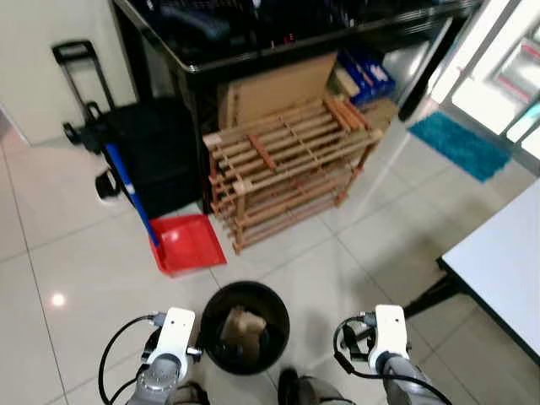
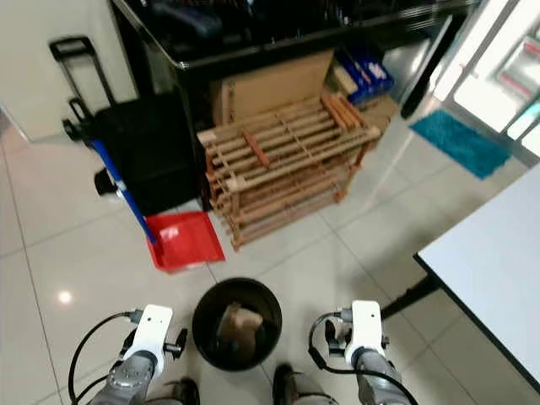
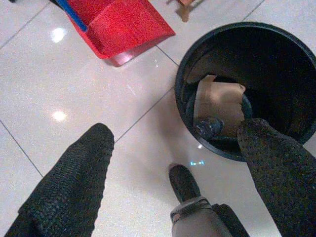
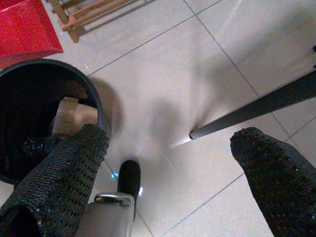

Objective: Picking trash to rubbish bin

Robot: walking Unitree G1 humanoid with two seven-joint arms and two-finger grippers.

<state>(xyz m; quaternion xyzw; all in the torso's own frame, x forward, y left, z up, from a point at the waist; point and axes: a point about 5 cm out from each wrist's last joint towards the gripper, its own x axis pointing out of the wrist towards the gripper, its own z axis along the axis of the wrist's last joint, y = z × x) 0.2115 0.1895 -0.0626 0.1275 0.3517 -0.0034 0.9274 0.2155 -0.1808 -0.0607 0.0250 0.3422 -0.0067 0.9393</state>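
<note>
A round black rubbish bin (image 1: pixel 246 327) stands on the tiled floor just in front of me, between my two arms. Inside it lies a torn piece of brown cardboard (image 3: pixel 217 104) and a small dark crumpled thing (image 3: pixel 208 126). My left gripper (image 3: pixel 176 129) hangs open beside the bin's left side, with nothing between its fingers (image 3: pixel 74 182). My right gripper (image 4: pixel 170 134) is open too, over bare floor to the right of the bin (image 4: pixel 96 106), holding nothing.
A red dustpan (image 1: pixel 187 243) with a blue handle lies just beyond the bin. Behind it are a wooden slatted rack (image 1: pixel 287 169) and a black trolley case (image 1: pixel 143 152). A white table (image 1: pixel 506 261) and its dark leg (image 4: pixel 256 106) stand at the right.
</note>
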